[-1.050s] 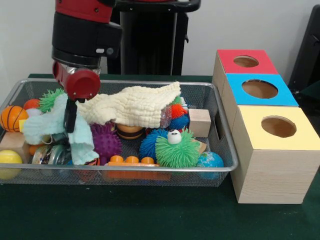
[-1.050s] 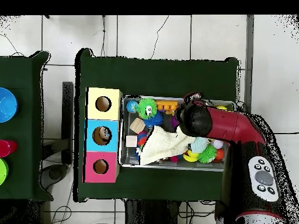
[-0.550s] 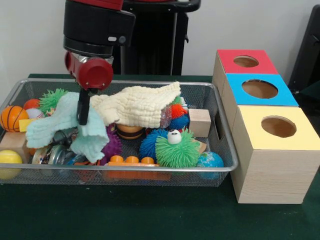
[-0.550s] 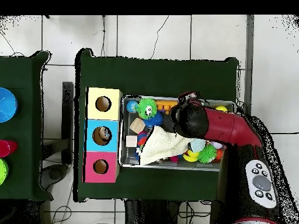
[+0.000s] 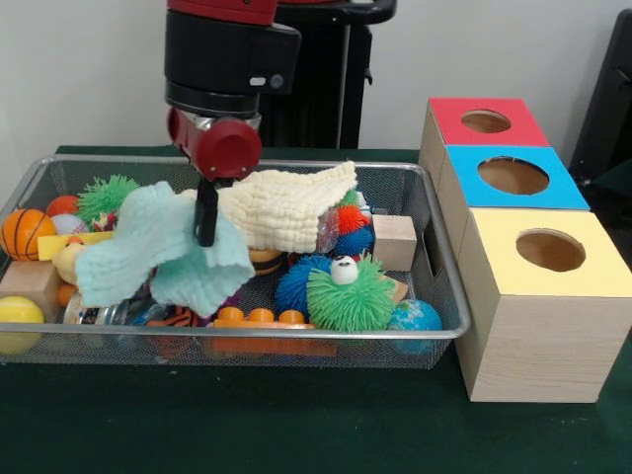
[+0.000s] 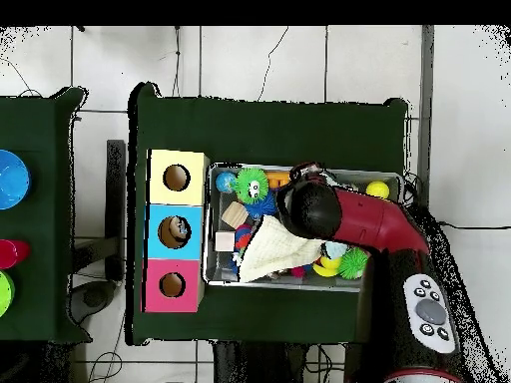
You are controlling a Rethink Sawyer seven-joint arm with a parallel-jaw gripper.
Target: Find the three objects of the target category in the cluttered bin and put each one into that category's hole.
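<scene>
Above the middle of the wire bin [image 5: 415,183], my hand [image 5: 205,237] is clamped on a pale teal cloth [image 5: 158,259], which hangs from it in loose folds, still trailing over the toys below. The bin sits on the green desk [image 5: 296,425] and is packed with clutter: a cream cloth [image 5: 281,207] draped over the centre just beside my hand, a green spiky ball with one eye [image 5: 351,294], a blue spiky ball [image 5: 296,281], an orange basketball [image 5: 25,232], a yellow ball [image 5: 18,314], a small globe ball [image 5: 415,318] and a wooden block [image 5: 395,240].

To one side of the bin stands a row of three boxes, touching each other, each with a round hole on top: a yellow box [image 5: 553,291] nearest the camera, a blue box [image 5: 518,178] in the middle and a red box [image 5: 484,120] farthest back. In the overhead view my arm [image 6: 369,221] reaches across the bin and hides the cloth.

I judge this to be the step of moving one cloth. I cannot tell whether it is only to be drawn aside within the bin, uncovering the toys beneath it, or is meant for a box, nor which hole that would be. The trailing folds could catch the toys.
</scene>
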